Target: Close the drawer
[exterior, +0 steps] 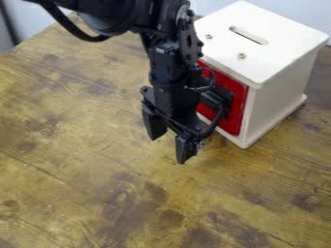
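The red drawer [227,101] sits in the front face of a small white box cabinet [265,60] at the upper right, its front nearly flush with the casing. Its black wire handle [204,123] sticks out toward the arm. My gripper [169,139] hangs just in front of the drawer, pointing straight down with its black fingers apart and nothing between them. The arm's body hides the drawer's left part, so I cannot tell whether the fingers touch the handle.
The white cabinet has a slot on its top [249,37]. A worn wooden table [91,184] stretches to the left and front of the arm.
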Motion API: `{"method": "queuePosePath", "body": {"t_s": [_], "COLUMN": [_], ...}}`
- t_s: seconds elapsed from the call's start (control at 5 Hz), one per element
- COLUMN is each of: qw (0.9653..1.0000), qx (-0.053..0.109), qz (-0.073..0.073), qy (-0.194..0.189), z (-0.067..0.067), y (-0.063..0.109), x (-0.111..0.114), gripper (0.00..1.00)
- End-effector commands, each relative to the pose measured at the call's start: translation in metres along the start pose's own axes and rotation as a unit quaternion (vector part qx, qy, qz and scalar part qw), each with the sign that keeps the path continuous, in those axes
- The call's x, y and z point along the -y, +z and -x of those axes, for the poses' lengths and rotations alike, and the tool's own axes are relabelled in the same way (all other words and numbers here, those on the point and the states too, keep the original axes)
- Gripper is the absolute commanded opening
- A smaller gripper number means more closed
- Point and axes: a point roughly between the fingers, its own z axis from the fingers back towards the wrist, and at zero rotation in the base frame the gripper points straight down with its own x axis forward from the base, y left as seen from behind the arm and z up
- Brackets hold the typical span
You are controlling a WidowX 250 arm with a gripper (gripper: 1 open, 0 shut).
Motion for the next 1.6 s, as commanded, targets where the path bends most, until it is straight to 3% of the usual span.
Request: {"method": "queuePosePath", "body": {"t_s": [0.0, 0.2, 1.4], "qw": [0.9995, 0.9995, 0.9984], "qx": [0.028, 0.029, 0.046], "qz": [-0.01, -0.01, -0.011], "qy": [0.012, 0.011, -0.032], "z": [-0.006, -0.005, -0.02], "y": [0.016, 0.016, 0.028], "x": [-0.014, -0.018, 0.015], "gripper": [1.0, 1.0, 1.0]}}
